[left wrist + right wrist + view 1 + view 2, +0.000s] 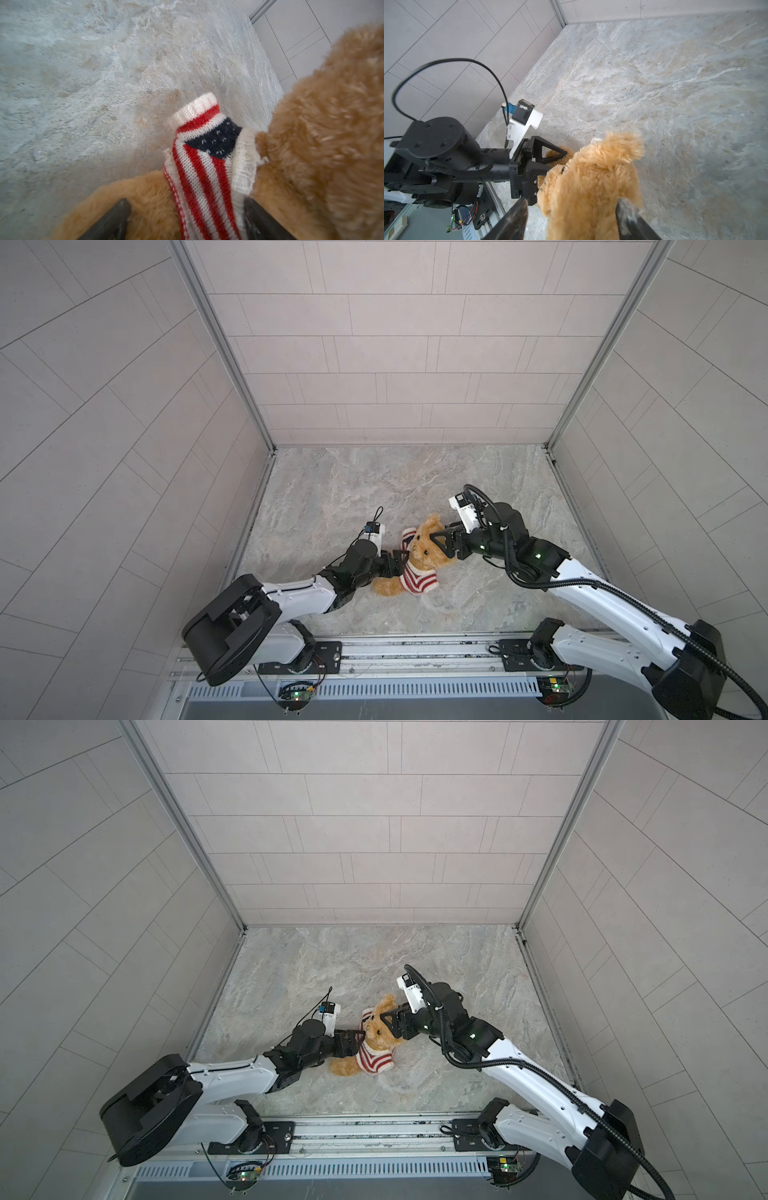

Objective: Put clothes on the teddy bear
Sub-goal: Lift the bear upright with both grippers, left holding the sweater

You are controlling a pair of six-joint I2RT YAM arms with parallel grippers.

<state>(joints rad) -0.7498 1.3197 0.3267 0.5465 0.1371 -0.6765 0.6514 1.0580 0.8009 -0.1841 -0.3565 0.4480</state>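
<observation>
Counter [374, 481], grey and marbled, carries a small fluffy golden-brown plush teddy bear [428, 552] lying toward the counter's front edge, midway between its side edges. A red-and-white striped knitted sweater [417, 578] covers its torso. The left gripper [401, 561] straddles the sweater's flank, jaws spread wide. The right gripper [440, 533] brackets the bear's head, jaws apart.

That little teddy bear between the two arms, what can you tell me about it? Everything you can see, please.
The teddy bear is small, fluffy golden-brown plush with round ears, dark eyes and nose. It lies face up on the stone-patterned table, head toward the right wall, legs bare. A knitted red-and-white striped sweater with a navy patch covers its torso. The left gripper straddles its middle; the right gripper, open, straddles its head.
</observation>
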